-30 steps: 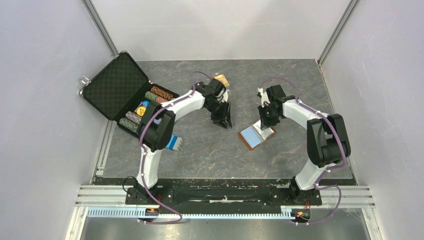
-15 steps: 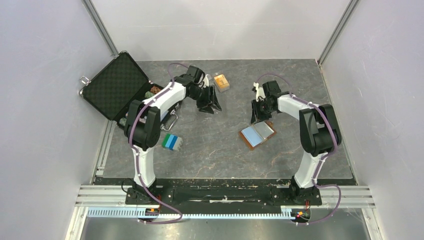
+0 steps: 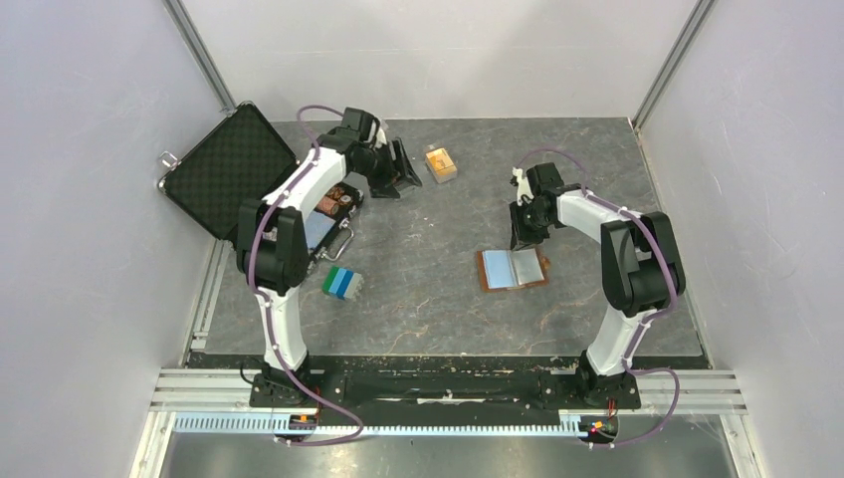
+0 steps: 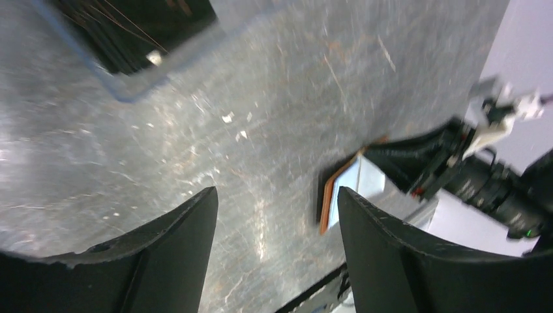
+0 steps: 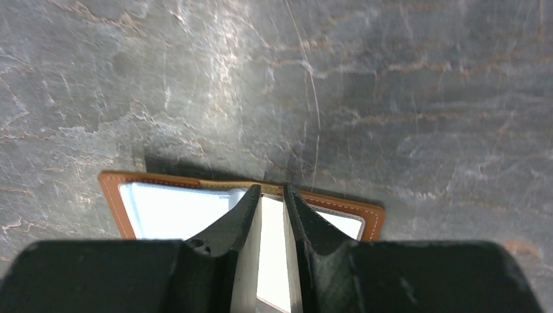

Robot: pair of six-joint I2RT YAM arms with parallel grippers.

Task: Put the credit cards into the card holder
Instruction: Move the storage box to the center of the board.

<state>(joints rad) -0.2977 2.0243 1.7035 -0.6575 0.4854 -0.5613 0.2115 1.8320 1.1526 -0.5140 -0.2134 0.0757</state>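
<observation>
the orange cards (image 3: 440,163) near the far edge lie just right of the wide-open left gripper (image 3: 396,179), while the nearly closed right gripper (image 3: 525,235) hovers over the open wallet (image 3: 513,269).

Open card holder (image 3: 513,269) on grey table (image 3: 428,309) — orange cards (image 3: 440,163) well apart.

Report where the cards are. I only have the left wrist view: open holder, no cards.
Observer: In the top view, the orange cards lie on the table just right of your left jaws, apart from them.
Operator: Check the right jaws.
Observer: The right wrist view shows them narrowed to a slit at the far edge of the card holder, mid-fold. I cannot tell if they pinch anything.
Operator: Confirm the holder's contents.
Observer: From above it lies open flat, pale blue inside up. I see no card on it.
</observation>
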